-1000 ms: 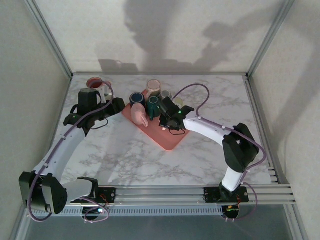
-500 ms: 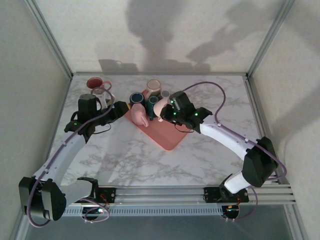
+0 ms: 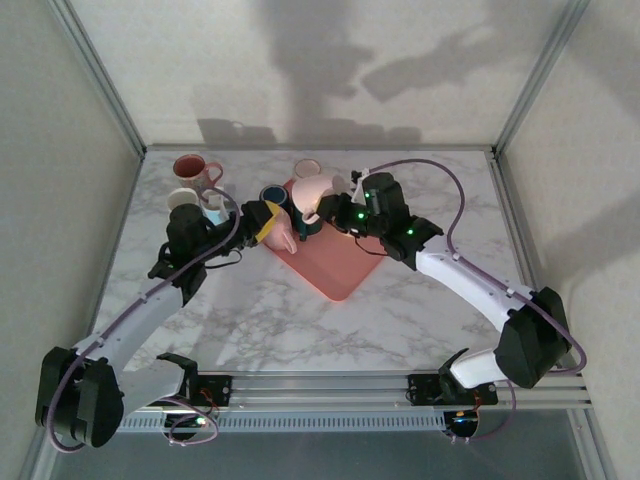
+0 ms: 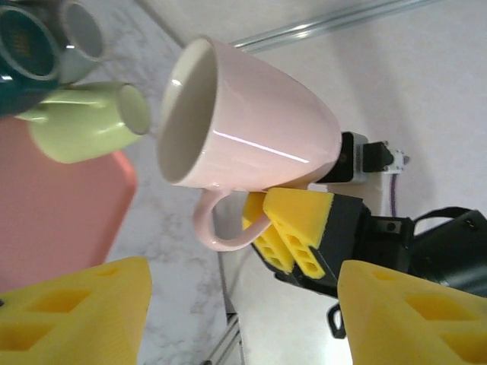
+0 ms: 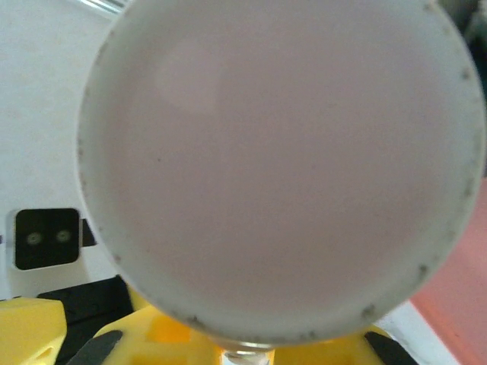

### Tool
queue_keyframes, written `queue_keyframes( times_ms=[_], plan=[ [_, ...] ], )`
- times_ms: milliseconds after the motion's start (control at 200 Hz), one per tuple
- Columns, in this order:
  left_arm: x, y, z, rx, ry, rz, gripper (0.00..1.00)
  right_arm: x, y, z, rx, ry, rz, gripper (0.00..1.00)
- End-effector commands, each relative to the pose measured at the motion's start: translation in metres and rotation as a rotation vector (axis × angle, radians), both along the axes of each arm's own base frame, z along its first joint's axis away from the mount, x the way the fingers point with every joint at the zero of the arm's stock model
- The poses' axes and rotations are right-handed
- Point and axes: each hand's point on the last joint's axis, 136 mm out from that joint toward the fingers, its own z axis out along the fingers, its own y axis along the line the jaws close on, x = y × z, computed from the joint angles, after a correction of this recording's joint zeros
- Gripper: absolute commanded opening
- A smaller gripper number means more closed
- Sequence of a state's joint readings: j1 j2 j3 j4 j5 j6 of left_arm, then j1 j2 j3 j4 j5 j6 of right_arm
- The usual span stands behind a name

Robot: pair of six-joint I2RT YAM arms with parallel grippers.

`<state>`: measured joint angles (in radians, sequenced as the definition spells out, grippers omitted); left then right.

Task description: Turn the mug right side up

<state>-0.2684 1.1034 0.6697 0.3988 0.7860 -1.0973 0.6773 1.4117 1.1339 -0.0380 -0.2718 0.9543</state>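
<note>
Pinching the handle (image 4: 219,232), the right gripper (image 4: 262,228) holds the mug (image 3: 318,195) sideways over the tray's (image 3: 335,275) 12 o'clock end, mouth toward 9 o'clock, likely so the body can swing upright. Left gripper (image 3: 262,222) hovers there, jaws apart, empty.

Left arm (image 3: 130,318) and right arm (image 3: 470,285): white link shells, black joint housings (image 3: 530,345), purple cable (image 3: 445,185) looped outside each. Green LEDs (image 3: 358,213) just behind right gripper (image 4: 285,228). Fingers (image 4: 76,312): yellow blocks with rectangular holes, on black mounts.
</note>
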Motion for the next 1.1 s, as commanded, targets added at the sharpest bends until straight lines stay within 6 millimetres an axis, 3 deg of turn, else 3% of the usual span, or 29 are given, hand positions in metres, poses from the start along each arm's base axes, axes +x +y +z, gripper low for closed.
queue_keyframes(
  times_ms=[0, 361, 616, 1097],
  plan=[
    [0.003, -0.004, 0.029, -0.097, -0.079, 0.007, 0.65, -0.005, 0.006, 0.060, 0.155, -0.139, 0.055, 0.00],
    [0.006, -0.019, 0.024, -0.117, -0.018, -0.025, 0.64, -0.012, 0.016, 0.082, 0.266, -0.157, 0.121, 0.00],
    [0.005, -0.032, 0.042, -0.189, -0.041, -0.055, 0.63, -0.015, 0.023, 0.085, 0.308, -0.142, 0.161, 0.00],
    [0.008, -0.035, 0.061, -0.289, -0.059, -0.053, 0.46, -0.017, 0.031, 0.084, 0.340, -0.117, 0.202, 0.00]
  ],
)
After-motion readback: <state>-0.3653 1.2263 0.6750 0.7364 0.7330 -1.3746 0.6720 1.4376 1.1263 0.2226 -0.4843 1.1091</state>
